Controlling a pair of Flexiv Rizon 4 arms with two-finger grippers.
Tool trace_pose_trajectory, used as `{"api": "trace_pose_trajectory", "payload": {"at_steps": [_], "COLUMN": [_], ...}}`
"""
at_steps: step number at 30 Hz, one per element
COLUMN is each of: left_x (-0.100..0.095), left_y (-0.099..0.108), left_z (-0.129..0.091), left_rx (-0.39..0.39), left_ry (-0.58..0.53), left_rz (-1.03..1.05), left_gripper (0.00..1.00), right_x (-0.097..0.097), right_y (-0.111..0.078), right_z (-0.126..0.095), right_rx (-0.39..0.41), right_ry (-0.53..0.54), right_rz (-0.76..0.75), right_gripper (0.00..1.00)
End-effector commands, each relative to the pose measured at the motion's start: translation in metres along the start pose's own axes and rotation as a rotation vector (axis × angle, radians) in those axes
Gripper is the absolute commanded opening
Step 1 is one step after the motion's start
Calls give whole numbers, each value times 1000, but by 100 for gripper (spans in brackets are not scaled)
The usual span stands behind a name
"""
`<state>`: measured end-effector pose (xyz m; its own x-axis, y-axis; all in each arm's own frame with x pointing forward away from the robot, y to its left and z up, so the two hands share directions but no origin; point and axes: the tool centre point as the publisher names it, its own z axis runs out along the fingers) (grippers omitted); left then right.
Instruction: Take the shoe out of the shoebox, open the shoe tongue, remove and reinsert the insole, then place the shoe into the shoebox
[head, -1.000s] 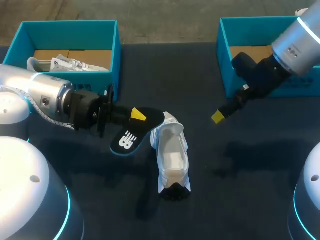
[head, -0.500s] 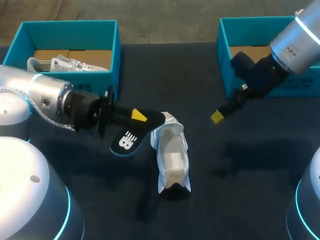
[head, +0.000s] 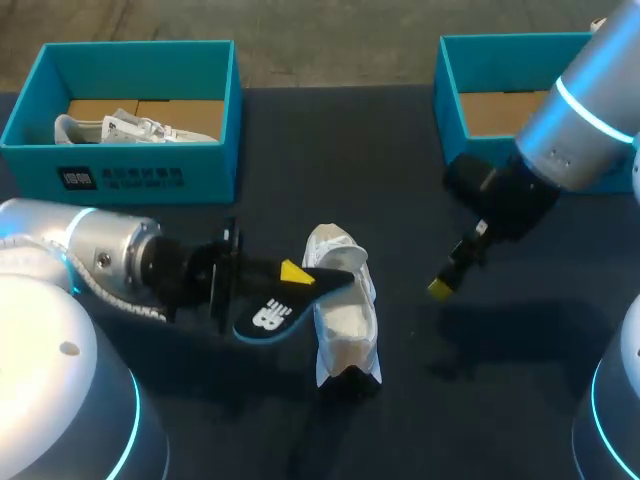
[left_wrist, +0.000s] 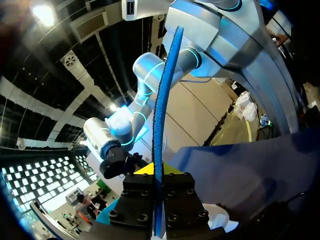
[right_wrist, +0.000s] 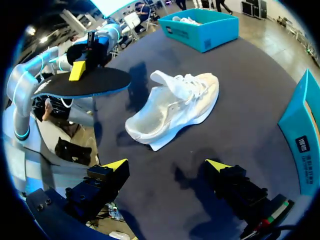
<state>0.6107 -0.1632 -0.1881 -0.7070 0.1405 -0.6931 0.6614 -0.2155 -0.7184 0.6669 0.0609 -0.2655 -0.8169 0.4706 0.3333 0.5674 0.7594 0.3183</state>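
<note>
A white shoe (head: 345, 330) lies on the dark table near the middle, its tongue pulled up; in the right wrist view the shoe (right_wrist: 172, 107) is ahead of my open right gripper (right_wrist: 167, 165). My left gripper (head: 290, 272) is shut on a black insole (head: 268, 315) with a blue edge and white logo, held flat just left of the shoe's opening. The left wrist view has the insole (left_wrist: 162, 100) edge-on between the left gripper's fingers (left_wrist: 145, 169). My right gripper (head: 440, 287) hangs open to the right of the shoe, holding nothing.
A teal shoebox (head: 120, 175) at the back left holds another white shoe (head: 130, 128). A second teal shoebox (head: 490, 60) stands at the back right, behind my right arm. Bare table lies between the shoe and the front edge.
My left arm has carried the insole toward the front and right, closer to the shoe. My right gripper has come forward and lower, still open.
</note>
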Motion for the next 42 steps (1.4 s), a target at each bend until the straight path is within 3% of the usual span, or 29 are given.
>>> {"api": "trace_pose_trajectory", "payload": {"at_steps": [1, 7, 21, 23, 25, 29, 31, 42], "left_x": [12, 36, 36, 35, 35, 37, 38, 34], "left_y": [-10, -11, -10, -9, -10, -10, -10, -15], "left_z": [6, 18, 20, 22, 22, 23, 23, 17], "left_rx": [-32, -35, -35, -33, -34, -40, -52, -56], "left_ry": [-57, -117, -117, -133, -138, -146, -149, -146], "left_rz": [-17, -6, -8, -29, -41, -80, -88, -78], "left_gripper": [0, 0, 0, 0, 0, 0, 0, 0], "right_x": [5, 16, 15, 14, 16, 18, 18, 18], "right_y": [-1, -1, -1, -3, -4, -4, -6, -6], "right_z": [22, 42, 42, 48, 61, 80, 88, 88], "right_rx": [-2, 25, 23, 12, 63, 94, 133, 133], "right_ry": [0, -5, -22, -71, -123, -122, -103, -103], "right_rz": [-29, -60, -80, -196, -280, -354, -353, -353], "right_gripper": [100, 100, 100, 100, 100, 100, 100, 100]}}
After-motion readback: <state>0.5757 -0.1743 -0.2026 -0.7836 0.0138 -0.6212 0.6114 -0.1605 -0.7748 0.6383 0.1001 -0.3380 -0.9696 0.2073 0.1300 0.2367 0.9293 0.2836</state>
